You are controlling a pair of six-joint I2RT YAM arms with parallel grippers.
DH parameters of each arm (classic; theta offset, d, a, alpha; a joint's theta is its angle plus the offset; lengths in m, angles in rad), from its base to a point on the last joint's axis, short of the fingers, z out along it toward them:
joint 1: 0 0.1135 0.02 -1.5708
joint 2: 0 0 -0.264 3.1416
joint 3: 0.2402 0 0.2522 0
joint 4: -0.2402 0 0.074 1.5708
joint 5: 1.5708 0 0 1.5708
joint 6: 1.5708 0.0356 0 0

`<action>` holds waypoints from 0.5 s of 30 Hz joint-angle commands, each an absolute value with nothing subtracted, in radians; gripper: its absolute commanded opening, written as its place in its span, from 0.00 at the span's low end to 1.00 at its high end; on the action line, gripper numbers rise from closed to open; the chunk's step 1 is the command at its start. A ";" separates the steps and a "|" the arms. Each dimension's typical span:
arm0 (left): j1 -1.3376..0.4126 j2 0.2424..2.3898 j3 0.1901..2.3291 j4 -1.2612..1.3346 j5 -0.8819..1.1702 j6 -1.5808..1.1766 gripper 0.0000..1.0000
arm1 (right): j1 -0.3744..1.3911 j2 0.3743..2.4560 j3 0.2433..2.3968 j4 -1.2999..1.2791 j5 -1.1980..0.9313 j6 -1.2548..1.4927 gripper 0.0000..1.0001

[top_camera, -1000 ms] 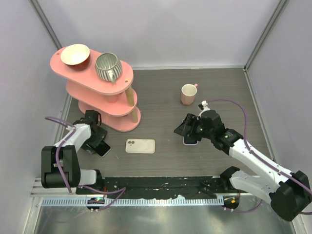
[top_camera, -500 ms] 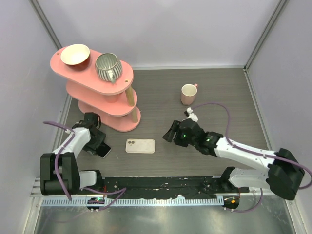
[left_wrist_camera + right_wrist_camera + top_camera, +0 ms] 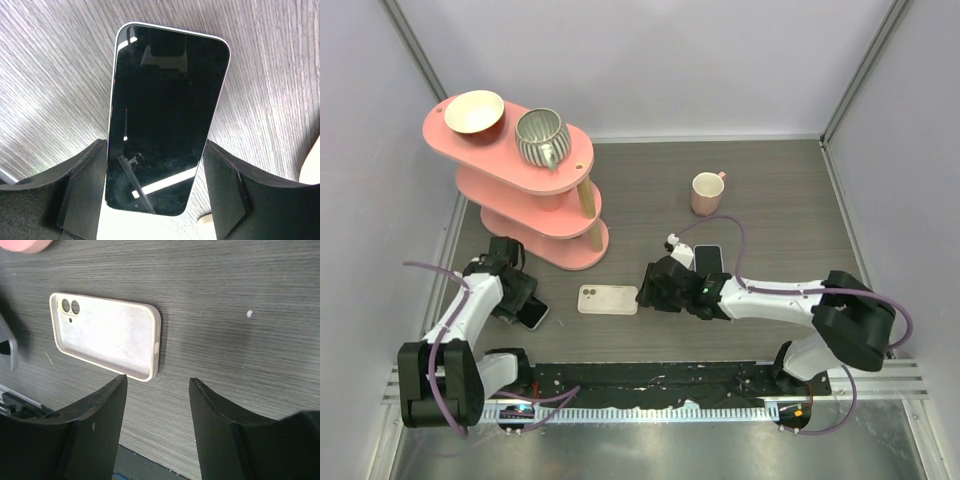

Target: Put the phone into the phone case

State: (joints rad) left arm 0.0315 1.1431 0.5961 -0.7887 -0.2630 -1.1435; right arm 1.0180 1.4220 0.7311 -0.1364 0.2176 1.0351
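Observation:
The phone (image 3: 167, 100), black-screened with a white rim, sits between the fingers of my left gripper (image 3: 156, 145), which is shut on its long edges. In the top view, the phone (image 3: 533, 314) and left gripper (image 3: 520, 300) are at the table's left, by the pink shelf's base. The cream phone case (image 3: 608, 299) lies open side up near the middle front. My right gripper (image 3: 652, 289) is open and empty just right of the case. In the right wrist view, the case (image 3: 105, 335) lies ahead and left of the open right gripper (image 3: 157, 380).
A pink three-tier shelf (image 3: 535, 215) holding a bowl (image 3: 474, 112) and a ribbed mug (image 3: 541, 137) stands at the back left. A pink mug (image 3: 706, 192) stands at the back middle. A second dark phone-like slab (image 3: 708, 257) lies behind the right arm.
My right gripper has swung left across the table to the right end of the case, uncovering the dark slab. My left gripper has shifted slightly nearer with the phone.

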 commanded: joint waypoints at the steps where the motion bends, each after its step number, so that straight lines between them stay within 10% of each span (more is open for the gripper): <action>1: 0.014 1.074 0.634 -0.830 -0.247 -1.117 0.10 | 1.029 1.506 0.814 -0.109 0.262 1.031 0.56; 15: -0.035 0.876 0.635 -0.873 -0.183 -1.029 0.00 | 1.039 1.664 0.862 -0.075 0.253 0.976 0.39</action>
State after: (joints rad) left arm 0.0093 0.8852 0.5964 -0.8577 -0.2089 -1.0725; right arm 1.0321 1.6390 0.8280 -0.1249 0.2356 1.0168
